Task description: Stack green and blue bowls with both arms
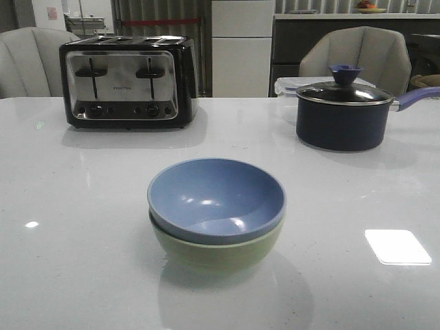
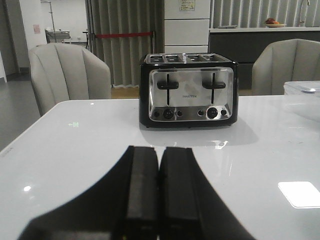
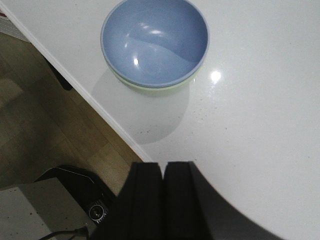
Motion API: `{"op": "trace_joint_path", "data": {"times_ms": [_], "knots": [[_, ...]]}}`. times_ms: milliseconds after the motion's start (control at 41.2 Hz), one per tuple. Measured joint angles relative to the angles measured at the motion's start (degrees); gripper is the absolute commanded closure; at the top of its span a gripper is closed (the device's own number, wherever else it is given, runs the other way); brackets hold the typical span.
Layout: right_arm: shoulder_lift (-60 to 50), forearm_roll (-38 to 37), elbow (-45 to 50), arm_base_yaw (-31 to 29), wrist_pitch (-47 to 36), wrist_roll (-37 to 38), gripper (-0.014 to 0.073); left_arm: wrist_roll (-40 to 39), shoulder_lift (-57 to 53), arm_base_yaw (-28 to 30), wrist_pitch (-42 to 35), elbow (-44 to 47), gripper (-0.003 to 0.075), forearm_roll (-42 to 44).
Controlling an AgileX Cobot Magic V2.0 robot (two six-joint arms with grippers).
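The dusty blue bowl (image 1: 216,196) sits nested inside the pale sage green bowl (image 1: 218,251) in the middle of the white table, toward its front. Both also show in the right wrist view, the blue bowl (image 3: 155,40) on top with only a thin edge of the green bowl (image 3: 150,90) under it. My right gripper (image 3: 163,167) is shut and empty, held above the table's edge, apart from the bowls. My left gripper (image 2: 159,152) is shut and empty over the table, pointing at the toaster. Neither gripper shows in the front view.
A black and chrome toaster (image 1: 128,82) stands at the back left. A dark lidded saucepan (image 1: 344,113) with a purple-blue handle stands at the back right, a clear container (image 1: 289,86) behind it. Chairs stand beyond the table. The table's edge (image 3: 85,95) borders wooden floor.
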Motion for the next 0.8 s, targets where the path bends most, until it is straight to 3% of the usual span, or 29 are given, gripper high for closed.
{"op": "trace_joint_path", "data": {"times_ms": [558,679,800], "knots": [[-1.1,-0.1,0.7,-0.4,-0.5,0.0,0.0566,0.0,0.0,0.0,0.0,0.0,0.0627,0.0],[-6.2,-0.1,4.0,-5.5,-4.2,0.0,0.0566,0.0,0.0,0.0,0.0,0.0,0.0627,0.0],[-15.7,-0.3,11.8,-13.6,-13.4,0.0,0.0566,0.0,0.0,0.0,0.0,0.0,0.0627,0.0]]}}
